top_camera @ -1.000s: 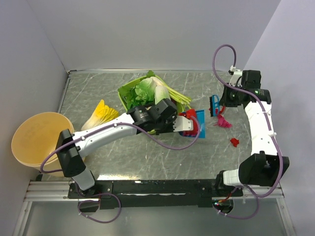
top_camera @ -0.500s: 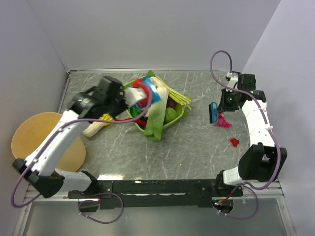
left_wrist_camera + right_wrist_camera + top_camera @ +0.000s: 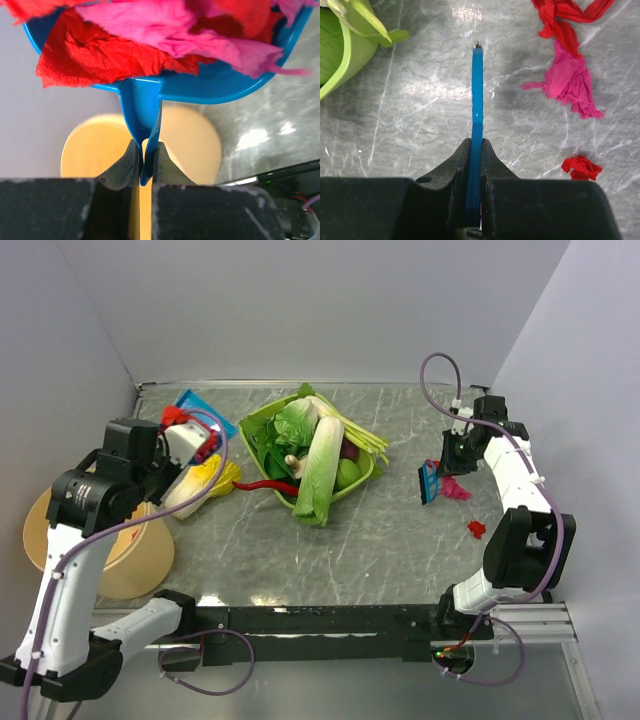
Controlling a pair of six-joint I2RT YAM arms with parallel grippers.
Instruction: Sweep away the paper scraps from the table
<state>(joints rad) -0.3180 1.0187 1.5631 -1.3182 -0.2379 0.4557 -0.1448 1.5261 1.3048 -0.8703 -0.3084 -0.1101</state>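
Over near the tan bucket (image 3: 70,530), the left gripper (image 3: 146,155) pinches the handle of the blue dustpan (image 3: 210,87), holding its heap of paper scraps (image 3: 150,30) aloft, apparently for dumping, while the right gripper (image 3: 475,150) clamps the blue brush (image 3: 477,90) beside more paper scraps (image 3: 570,85) lying on the table (image 3: 420,125).

Place: robot lab test cell
Enclosure: plain white wall panels (image 3: 300,310) box in a grey-green marble-patterned tabletop (image 3: 400,550)
Mounting: white-and-black left arm (image 3: 62,575) and right arm (image 3: 515,477) bolted on a black metal rail (image 3: 320,620)
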